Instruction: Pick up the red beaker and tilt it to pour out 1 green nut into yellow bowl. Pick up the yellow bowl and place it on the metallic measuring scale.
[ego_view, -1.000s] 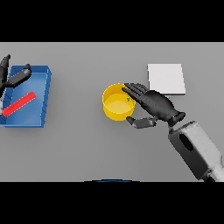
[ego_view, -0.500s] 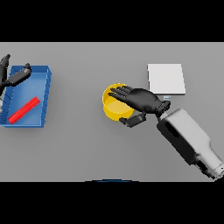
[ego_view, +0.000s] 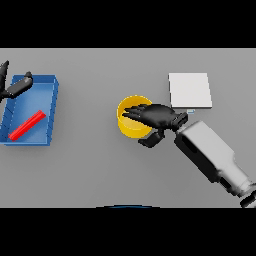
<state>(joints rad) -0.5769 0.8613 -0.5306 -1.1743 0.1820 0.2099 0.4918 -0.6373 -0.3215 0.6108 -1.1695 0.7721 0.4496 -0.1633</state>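
The yellow bowl (ego_view: 129, 123) stands in the middle of the table. My right hand (ego_view: 159, 116) lies over its right half, fingers stretched across the rim and into the bowl, thumb bent outside the bowl's near wall. What the bowl holds is hidden; no green nut shows. The red beaker (ego_view: 27, 125) lies on its side in a blue tray (ego_view: 51, 112) at the far left. My left hand (ego_view: 15, 88) hovers open over the tray's far left corner, apart from the beaker. The metallic scale (ego_view: 189, 90), a flat pale square, sits behind and right of the bowl.
My right forearm (ego_view: 210, 156) slants in from the lower right, passing just in front of the scale. Bare grey table separates the tray from the bowl.
My right hand has slid left, from beside the bowl to over it. The red beaker shifted slightly right in the tray, then lay still. The bowl and the left hand stayed put.
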